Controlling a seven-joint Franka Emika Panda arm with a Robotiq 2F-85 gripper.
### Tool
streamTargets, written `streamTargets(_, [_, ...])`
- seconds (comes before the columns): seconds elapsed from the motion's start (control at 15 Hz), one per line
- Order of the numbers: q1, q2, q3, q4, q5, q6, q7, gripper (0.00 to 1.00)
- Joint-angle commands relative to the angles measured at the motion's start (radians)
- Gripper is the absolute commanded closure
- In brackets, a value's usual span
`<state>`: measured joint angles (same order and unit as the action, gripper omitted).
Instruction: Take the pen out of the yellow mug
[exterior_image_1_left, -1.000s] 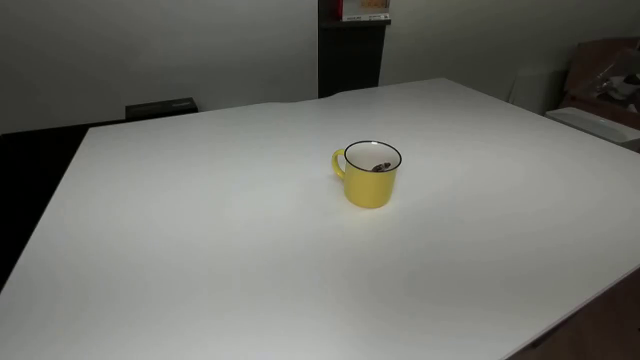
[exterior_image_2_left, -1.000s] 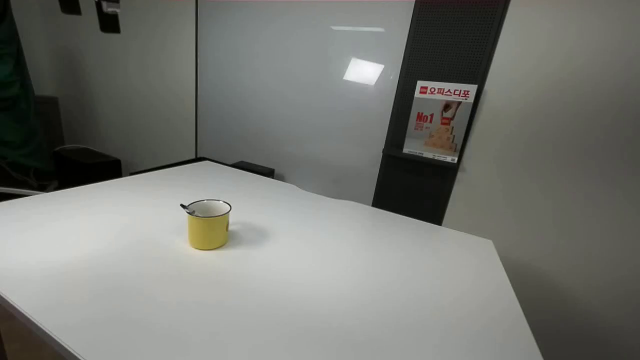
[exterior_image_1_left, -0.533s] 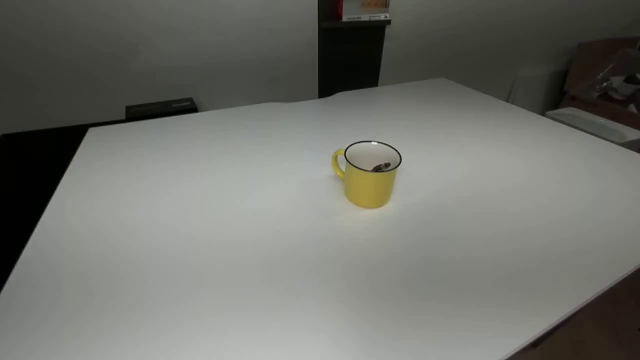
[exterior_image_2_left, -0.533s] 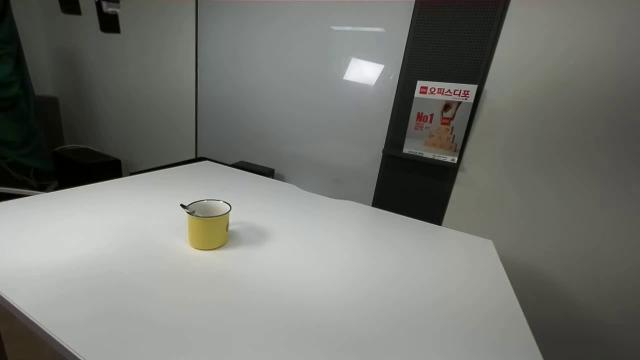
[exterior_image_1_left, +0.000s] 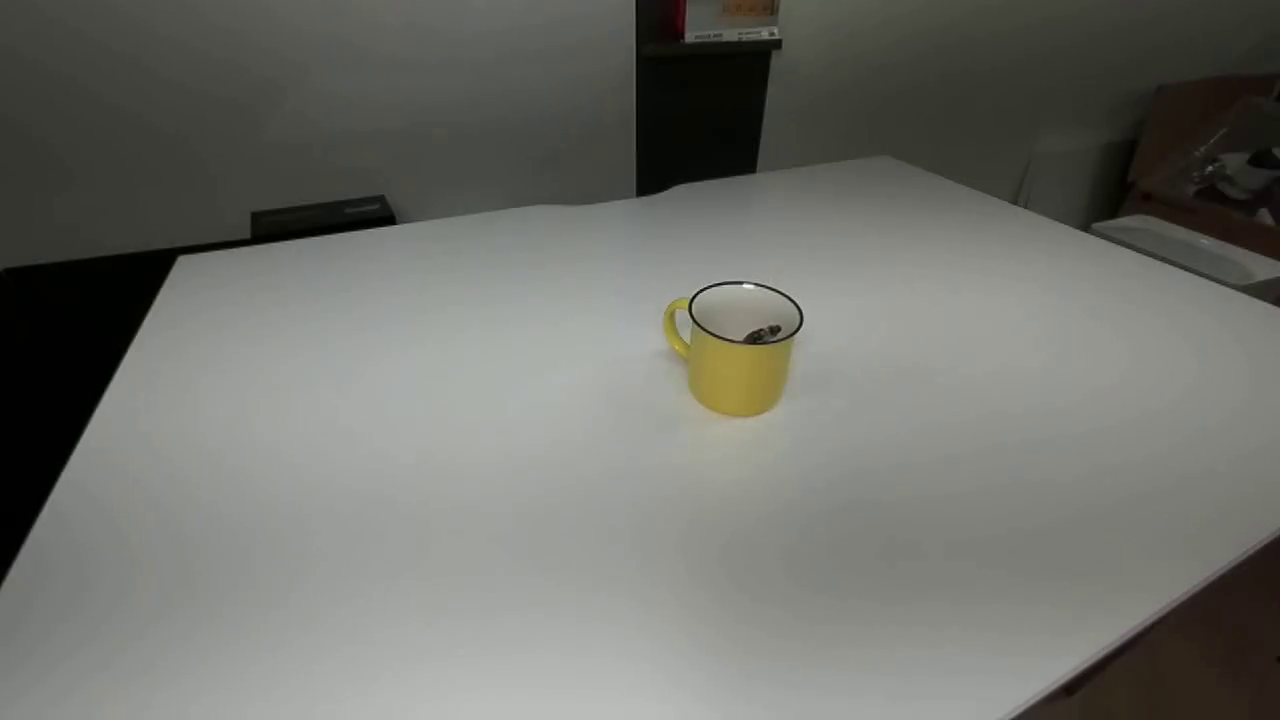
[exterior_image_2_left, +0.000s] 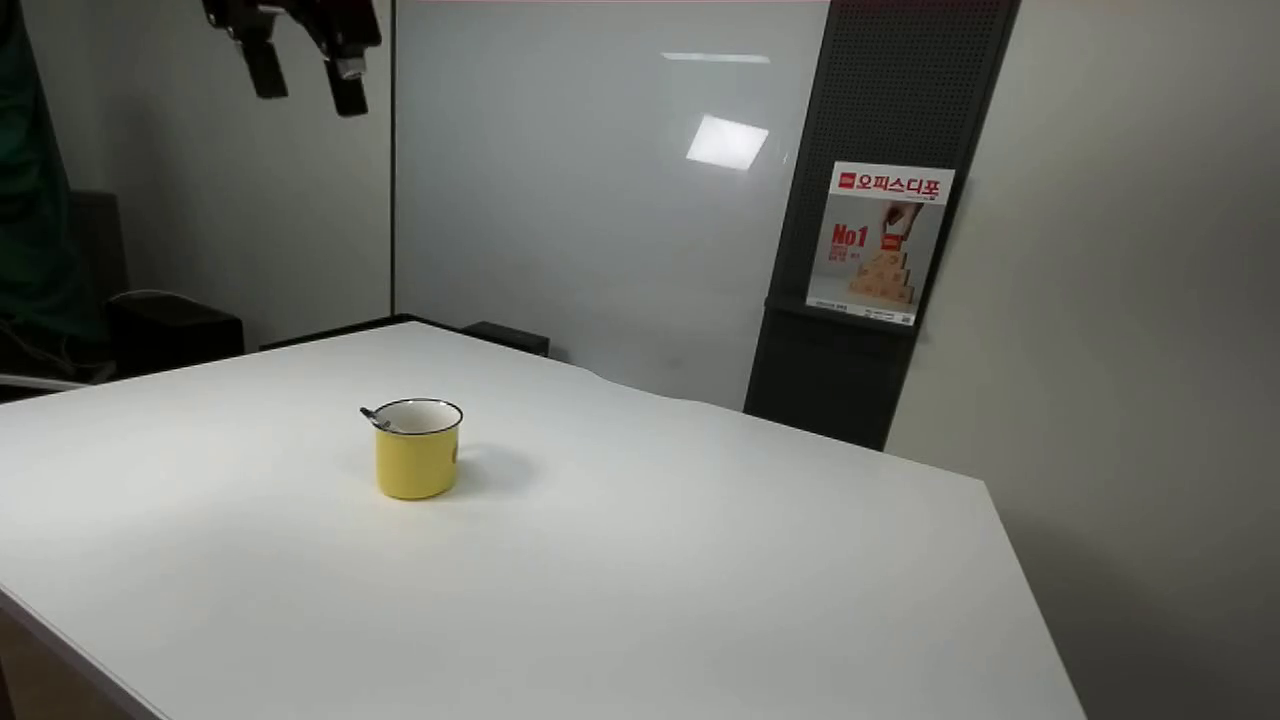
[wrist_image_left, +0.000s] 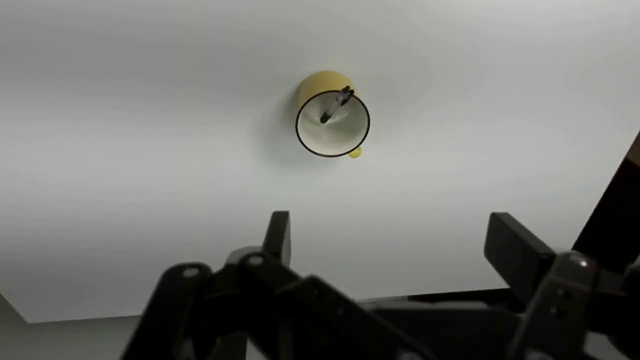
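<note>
The yellow mug (exterior_image_1_left: 738, 380) stands upright on the white table; it also shows in an exterior view (exterior_image_2_left: 416, 465) and in the wrist view (wrist_image_left: 320, 84). The dark pen (wrist_image_left: 336, 105) leans inside the mug, its upper end resting at the rim. In an exterior view the pen (exterior_image_2_left: 373, 416) sticks out a little past the rim; in an exterior view only its dark end (exterior_image_1_left: 763, 334) shows. My gripper (exterior_image_2_left: 308, 102) is open and empty, high above the table. In the wrist view the fingers (wrist_image_left: 389, 225) are wide apart, with the mug beyond their tips.
The white table (exterior_image_1_left: 450, 450) bears the mug; its far edge shows below the fingers in the wrist view. A low dark box (exterior_image_1_left: 322, 216) stands behind the table edge. A wall (exterior_image_2_left: 600, 200) and a dark panel with a poster (exterior_image_2_left: 880, 245) stand behind the table.
My gripper has come down and to the right into an exterior view, where only its fingertips showed at the top edge before. The mug and pen have not moved.
</note>
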<state>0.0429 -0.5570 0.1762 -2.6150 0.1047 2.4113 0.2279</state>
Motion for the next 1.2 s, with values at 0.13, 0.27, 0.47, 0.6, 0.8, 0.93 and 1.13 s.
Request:
streamTargets(0.13, [-0.087, 0.221, 0.067, 0.062, -0.193, 0.142, 0.099, 0.0])
streamTargets(0.27, [-0.106, 0.286, 0.082, 0.078, -0.265, 0.158, 0.145, 0.0])
streamTargets(0.47, [-0.11, 0.367, 0.085, 0.096, -0.356, 0.164, 0.209, 0.0])
streamTargets(0.6, [-0.098, 0.415, 0.075, 0.101, -0.403, 0.164, 0.242, 0.0])
streamTargets(0.8, [-0.069, 0.478, 0.054, 0.103, -0.42, 0.174, 0.252, 0.0])
streamTargets(0.93, [-0.043, 0.518, 0.039, 0.107, -0.384, 0.208, 0.235, 0.0])
streamTargets(1.13, [-0.024, 0.489, 0.013, 0.077, -0.388, 0.198, 0.204, 0.0])
